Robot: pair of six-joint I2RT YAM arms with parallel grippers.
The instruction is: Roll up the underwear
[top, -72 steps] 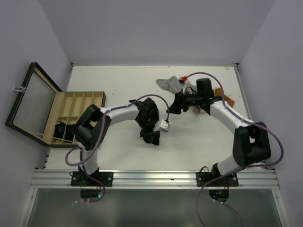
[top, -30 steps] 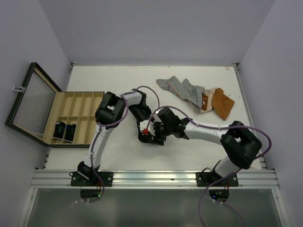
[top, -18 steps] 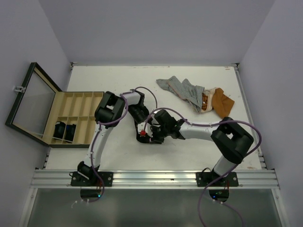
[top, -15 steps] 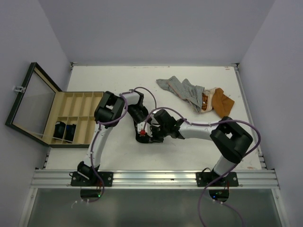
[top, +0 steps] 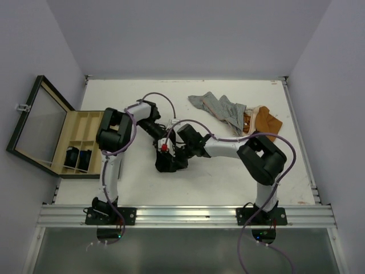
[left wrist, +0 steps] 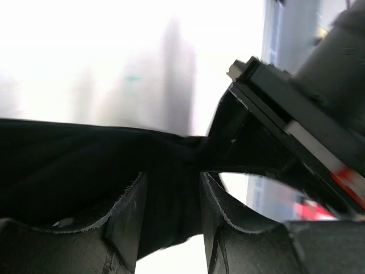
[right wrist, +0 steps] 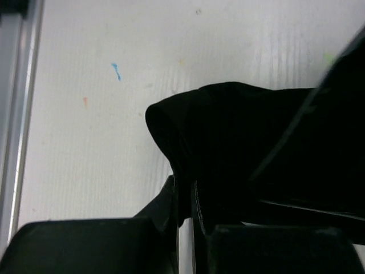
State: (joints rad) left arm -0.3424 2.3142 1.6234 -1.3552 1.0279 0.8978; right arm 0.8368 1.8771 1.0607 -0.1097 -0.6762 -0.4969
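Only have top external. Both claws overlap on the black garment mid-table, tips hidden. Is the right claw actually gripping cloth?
Observer: Yes. Right wrist view shows the right claw shut on an edge of the black underwear.
Operator: Left one?
Observer: Left wrist view shows the left claw open, cloth running through the gap.
Operator: How close are the two grips?
Observer: Close. In the left wrist view the right claw pinches the cloth just beyond the left claw's tips, where it bunches narrow.
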